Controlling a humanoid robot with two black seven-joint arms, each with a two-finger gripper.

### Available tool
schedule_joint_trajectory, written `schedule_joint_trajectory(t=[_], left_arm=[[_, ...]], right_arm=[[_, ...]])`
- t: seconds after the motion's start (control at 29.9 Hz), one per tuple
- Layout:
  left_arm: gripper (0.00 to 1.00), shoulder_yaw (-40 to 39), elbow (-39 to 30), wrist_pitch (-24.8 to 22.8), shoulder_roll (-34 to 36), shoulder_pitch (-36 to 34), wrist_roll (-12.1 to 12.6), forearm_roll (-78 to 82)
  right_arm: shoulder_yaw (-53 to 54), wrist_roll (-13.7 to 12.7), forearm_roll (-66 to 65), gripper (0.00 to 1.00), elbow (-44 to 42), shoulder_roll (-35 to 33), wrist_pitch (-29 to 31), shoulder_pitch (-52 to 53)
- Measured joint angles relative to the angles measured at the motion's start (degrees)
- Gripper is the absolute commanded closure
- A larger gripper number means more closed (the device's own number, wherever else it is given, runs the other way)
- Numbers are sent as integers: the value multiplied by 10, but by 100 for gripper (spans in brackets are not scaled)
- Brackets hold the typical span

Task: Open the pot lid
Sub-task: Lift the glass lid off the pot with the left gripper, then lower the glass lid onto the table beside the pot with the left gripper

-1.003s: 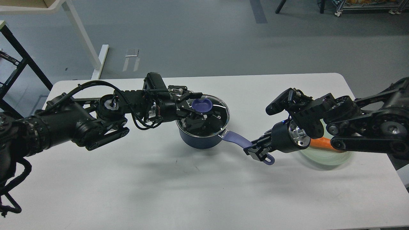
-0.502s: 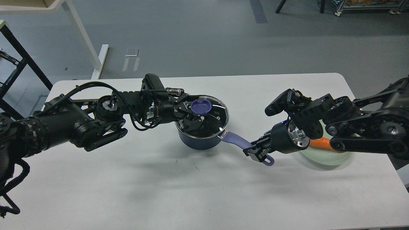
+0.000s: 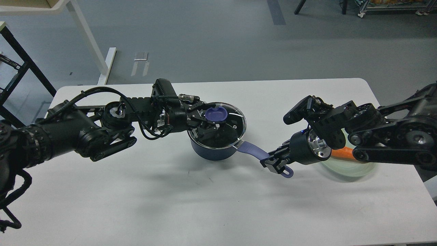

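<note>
Counter (image 3: 170,191): white, with rounded corners, carrying everything below.
My arms: both black; my left one comes in from the left edge, my right one from the right edge.
Pot (image 3: 211,152): a dark blue saucepan standing upright near the middle of the counter, between my two arms.
Plate (image 3: 344,169): pale green, on the right part of the counter, largely hidden under my right arm; an orange carrot (image 3: 341,152) lies on it.
Glass lid (image 3: 223,124): clear with a metal rim, sitting over the pot's mouth; its right side looks a little raised, though I cannot tell whether it has left the rim.
Pot handle (image 3: 252,150): purple, pointing right and toward me from the pot wall.
Lid knob (image 3: 215,114): purple, near the middle of the lid.
My left end effector (image 3: 206,118): at the knob, fingers pinching it from either side.
My right end effector (image 3: 275,162): fingers pressed onto the far end of the pot handle, holding it.
</note>
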Motion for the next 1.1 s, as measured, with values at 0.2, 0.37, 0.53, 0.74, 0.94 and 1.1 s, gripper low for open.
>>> schedule_joint_trajectory(t=[0.2, 0.37, 0.53, 0.74, 0.94, 1.1], left_arm=[[63, -6, -3, -1, 43, -39, 1, -49], [63, 2, -4, -4, 126, -44, 1, -80], [63, 12, -4, -2, 227, 7, 2, -83], [63, 13, -2, 33, 275, 91, 1, -85], [62, 14, 4, 60, 274, 146, 1, -84], [62, 14, 12, 67, 266, 157, 1, -84]], right_arm=[[0, 0, 0, 71, 1, -3, 0, 2], [-1, 0, 0, 70, 1, -4, 0, 4], [-1, 0, 0, 70, 2, -5, 0, 1], [-1, 0, 0, 70, 2, -6, 0, 0], [-2, 0, -1, 70, 1, -4, 0, -2], [-2, 0, -1, 70, 1, -5, 0, -2]])
